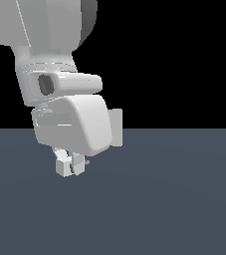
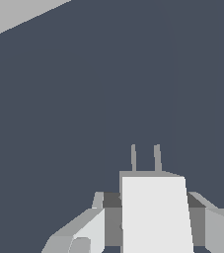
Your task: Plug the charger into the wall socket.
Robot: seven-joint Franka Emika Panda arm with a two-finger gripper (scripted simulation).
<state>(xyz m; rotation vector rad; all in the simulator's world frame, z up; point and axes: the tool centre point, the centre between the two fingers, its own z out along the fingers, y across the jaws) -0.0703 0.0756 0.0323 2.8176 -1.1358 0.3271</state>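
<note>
My gripper (image 1: 70,162) hangs just above the dark floor and is shut on the charger (image 1: 62,168), a small off-white block. In the wrist view the charger (image 2: 155,212) sits between my two fingers (image 2: 99,217), and its two short grey prongs (image 2: 133,158) point away from the hand. The wall socket (image 1: 116,127) is an upright off-white plate that stands farther back towards the exterior view's right. My hand hides most of it, including its holes. Only one corner of the wall socket (image 2: 15,15) shows in the wrist view, well apart from the prongs.
The dark grey-blue floor (image 1: 174,199) stretches all around under the hand. My arm's large white links (image 1: 45,30) fill the upper part of the exterior view's left.
</note>
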